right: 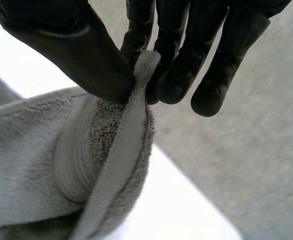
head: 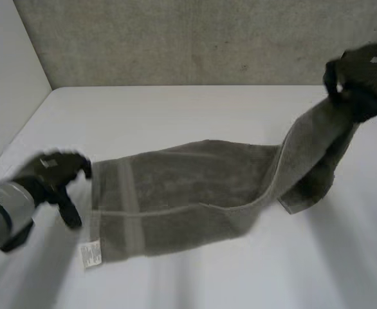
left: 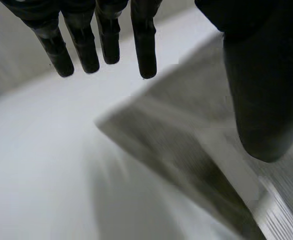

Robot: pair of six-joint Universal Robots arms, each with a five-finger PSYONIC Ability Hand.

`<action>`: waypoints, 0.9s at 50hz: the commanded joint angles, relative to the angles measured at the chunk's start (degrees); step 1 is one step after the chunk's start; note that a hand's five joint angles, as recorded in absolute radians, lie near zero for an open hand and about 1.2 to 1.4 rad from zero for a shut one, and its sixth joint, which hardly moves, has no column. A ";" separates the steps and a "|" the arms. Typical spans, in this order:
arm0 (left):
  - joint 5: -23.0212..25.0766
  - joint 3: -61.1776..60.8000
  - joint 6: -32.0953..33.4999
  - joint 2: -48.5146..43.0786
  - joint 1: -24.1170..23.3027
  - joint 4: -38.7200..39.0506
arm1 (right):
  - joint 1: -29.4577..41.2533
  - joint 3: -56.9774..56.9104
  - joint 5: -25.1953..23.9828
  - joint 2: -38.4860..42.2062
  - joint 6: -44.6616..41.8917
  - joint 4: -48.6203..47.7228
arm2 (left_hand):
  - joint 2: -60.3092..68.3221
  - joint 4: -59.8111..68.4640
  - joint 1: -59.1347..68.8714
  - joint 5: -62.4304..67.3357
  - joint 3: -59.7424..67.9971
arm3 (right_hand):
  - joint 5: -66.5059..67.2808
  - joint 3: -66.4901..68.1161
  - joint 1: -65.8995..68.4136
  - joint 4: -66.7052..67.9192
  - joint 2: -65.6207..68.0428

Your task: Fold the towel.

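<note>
The grey towel (head: 188, 187) is lying lengthways across the white table (head: 175, 109), its left part flat, with a small white label (head: 90, 253) sticking out at the near left corner. The right end is coming up off the table, hanging in a loose fold from the right hand (head: 362, 74), which is holding it raised near the far right side. In the right wrist view that hand is pinching the towel's edge between its thumb and fingers (right: 181, 60), the cloth bunching below the grip. The left hand (head: 50, 168) is hovering just beside the towel's left edge. Its fingers (left: 144, 40) are pointing straight and spread apart from the thumb, above the towel's corner, and it is gripping nothing.
</note>
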 commanded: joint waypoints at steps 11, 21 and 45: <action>-0.23 0.00 -5.37 -13.44 -3.99 5.31 | 0.36 1.96 0.52 4.97 -1.23 -1.64 | -3.60 -3.70 -3.35 -1.95 -3.65 | 3.34 3.69 3.54 3.54 5.61; -0.58 1.32 -5.55 -13.70 -6.01 6.02 | 0.36 2.93 0.43 4.97 -2.73 -1.81 | -3.10 -3.20 -2.85 -1.45 -3.15 | 3.34 3.69 3.54 3.54 5.61; -3.66 3.95 -5.37 -11.70 -6.98 5.40 | -0.17 2.14 0.52 4.01 -2.73 -1.81 | 63.83 63.73 64.08 65.48 63.78 | 3.34 3.69 3.54 3.54 5.61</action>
